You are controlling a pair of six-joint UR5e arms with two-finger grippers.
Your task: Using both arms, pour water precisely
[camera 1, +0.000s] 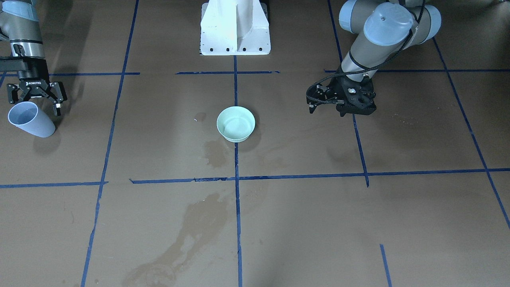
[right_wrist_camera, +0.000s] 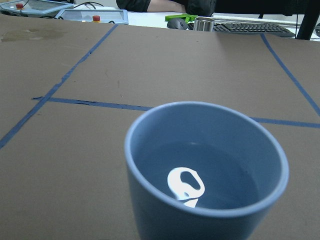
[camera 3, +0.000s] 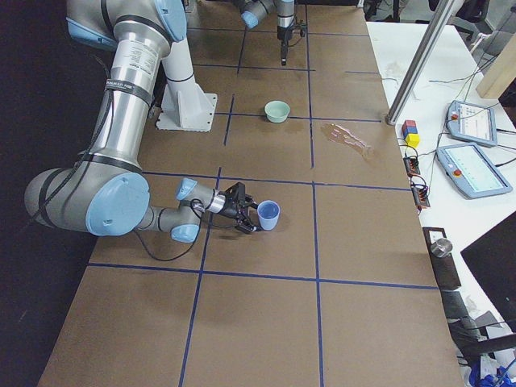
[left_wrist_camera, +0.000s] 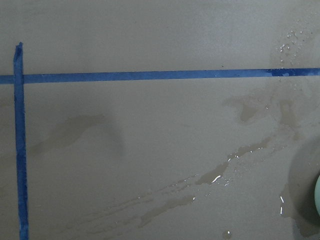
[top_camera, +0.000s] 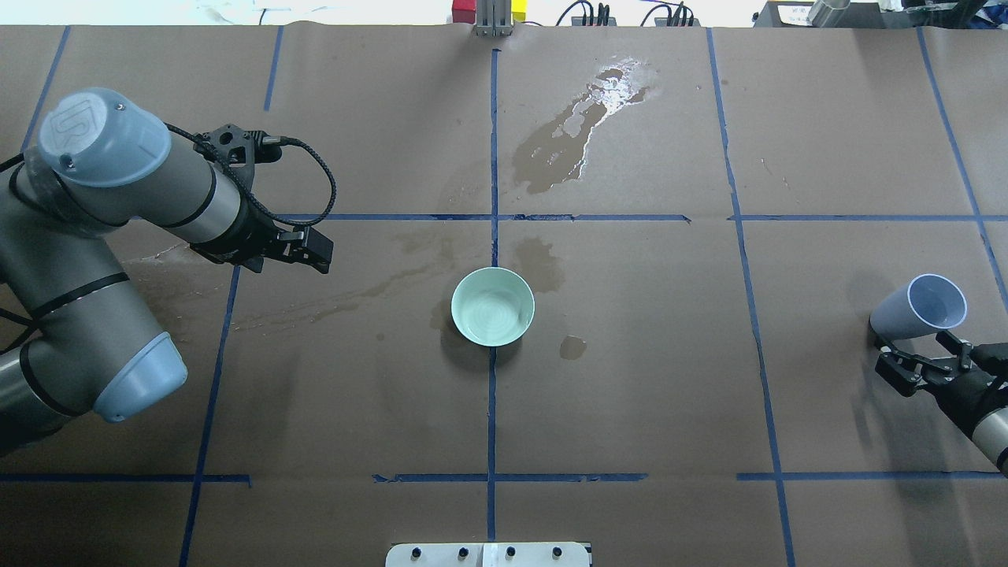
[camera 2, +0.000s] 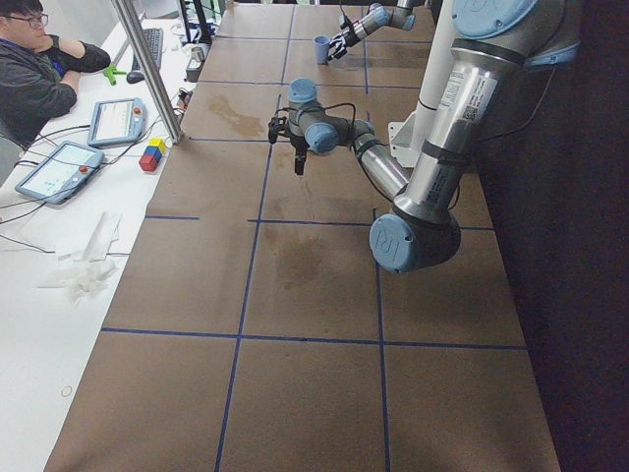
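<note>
Brown paper, ruled into squares by blue tape, covers the tabletop [top_camera: 669, 378]. A pale green bowl [top_camera: 493, 306] stands at its centre, on a tape line. A blue cup [top_camera: 917, 307] stands upright near the edge on the robot's right, well apart from the bowl. The water [right_wrist_camera: 220, 172] lies low inside the cup and shows mainly as a white glint on its surface. Wet patches [top_camera: 575, 134] darken the paper beyond the bowl and to its left.

The right pincer [top_camera: 917, 350] is released, its fingers spread wide and held low and tilted downward. The cup lies straight ahead of it, just off the fingertips, and its wall fills the right wrist view. Whether the fingers already flank the cup wall or stop just short of it cannot be told. The cup's long axis is vertical, so a sideways closure would meet the wall squarely.

The left pincer [top_camera: 321, 256] hangs over bare paper on the robot's left, nearer the bowl than the cup. It appears open and empty, and only the bowl's edge enters its wrist view.

The right arm is by far the nearer to the cup, so the grasp looks to be its job. The step in hand is judged to be that grasp, with carrying and pouring not yet begun. The bowl looks largely empty.
</note>
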